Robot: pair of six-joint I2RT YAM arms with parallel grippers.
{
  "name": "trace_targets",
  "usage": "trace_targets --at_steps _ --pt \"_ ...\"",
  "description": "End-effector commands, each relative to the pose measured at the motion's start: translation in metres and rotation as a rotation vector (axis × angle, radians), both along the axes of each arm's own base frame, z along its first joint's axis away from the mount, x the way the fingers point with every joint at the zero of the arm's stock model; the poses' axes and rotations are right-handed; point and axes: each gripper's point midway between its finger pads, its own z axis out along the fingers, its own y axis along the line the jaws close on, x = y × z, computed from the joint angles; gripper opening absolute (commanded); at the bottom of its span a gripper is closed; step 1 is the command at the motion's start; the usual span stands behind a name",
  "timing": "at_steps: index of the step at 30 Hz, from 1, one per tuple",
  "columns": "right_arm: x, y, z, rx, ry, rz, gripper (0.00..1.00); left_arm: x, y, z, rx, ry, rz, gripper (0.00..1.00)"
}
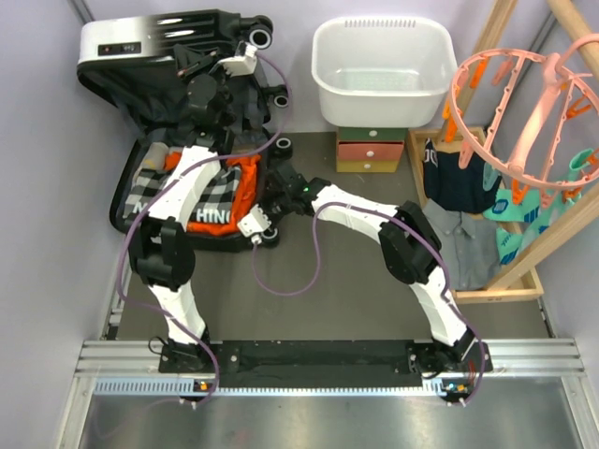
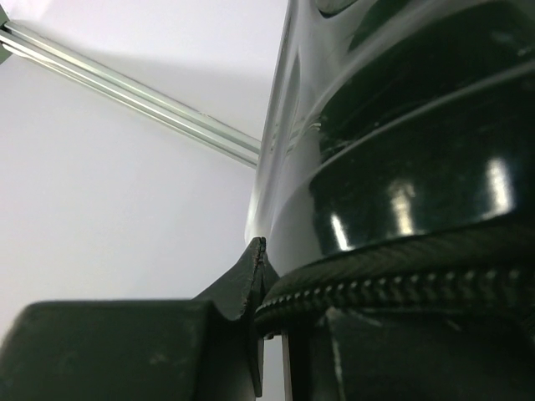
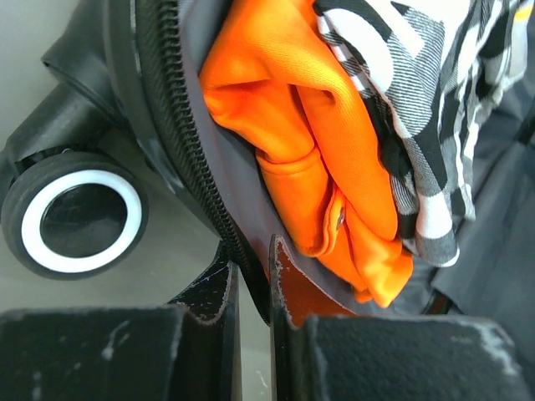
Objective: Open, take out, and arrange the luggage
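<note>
The luggage [image 1: 140,42] sits at the far left of the table [image 1: 356,290], split open. Its lid [image 1: 187,37] is raised at the back and fades from black to white. Its lower half [image 1: 126,201] lies flat in front, nearer the arms. An orange cloth [image 3: 292,125] and a checked cloth [image 3: 418,125] are packed in the lower half, the orange one bunched against the grey lining by the zip. The left gripper [image 2: 267,288] is up at the lid, its jaws together on the zipped rim. One finger [image 2: 247,284] presses against the glossy black shell; the other is hard to make out in the dark. The right gripper [image 3: 249,280] is at the right edge of the lower half, just beside a white-ringed wheel [image 3: 79,213], and is clamped on the zip and lining there. A white basket [image 1: 323,84] stands to the right of the lid, on top of a small drawer box [image 1: 372,150], apart from the luggage.
</note>
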Motion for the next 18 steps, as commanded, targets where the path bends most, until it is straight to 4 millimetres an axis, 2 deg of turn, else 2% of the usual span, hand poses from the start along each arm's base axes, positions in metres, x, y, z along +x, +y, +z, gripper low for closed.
trace_targets --at_steps 1,6,7,8,10,12,13,14,17,18 --pt "0.200 -0.116 0.073 0.154 -0.459 -0.636 0.00 0.016 0.000 -0.003 -0.035 -0.045 -0.008 0.00" --pt "0.203 -0.116 0.075 0.182 -0.427 -0.676 0.00 0.031 0.001 -0.008 -0.044 -0.068 0.006 0.00" --pt "0.202 -0.116 0.073 0.181 -0.418 -0.679 0.00 0.037 0.000 -0.015 -0.041 -0.061 0.005 0.00" --pt "0.201 -0.117 0.072 0.180 -0.413 -0.693 0.00 0.038 -0.001 -0.010 -0.047 -0.079 0.002 0.00" --pt "0.200 -0.121 0.069 0.190 -0.394 -0.745 0.00 0.049 -0.004 -0.017 -0.037 -0.071 -0.009 0.00" --pt "0.196 -0.124 0.074 0.228 -0.392 -0.776 0.03 0.055 -0.005 -0.013 -0.031 -0.089 -0.012 0.00" --pt "0.185 -0.127 0.069 0.228 -0.374 -0.774 0.07 0.061 -0.007 -0.015 -0.029 -0.097 -0.010 0.00" --pt "0.180 -0.127 0.069 0.242 -0.371 -0.771 0.23 0.063 -0.007 -0.014 -0.024 -0.113 -0.006 0.00" --pt "0.164 -0.131 0.077 0.296 -0.349 -0.801 0.55 0.072 -0.009 -0.019 -0.007 -0.130 0.000 0.02" --pt "0.161 -0.134 0.072 0.286 -0.332 -0.811 0.58 0.076 -0.012 -0.026 0.003 -0.120 0.001 0.14"
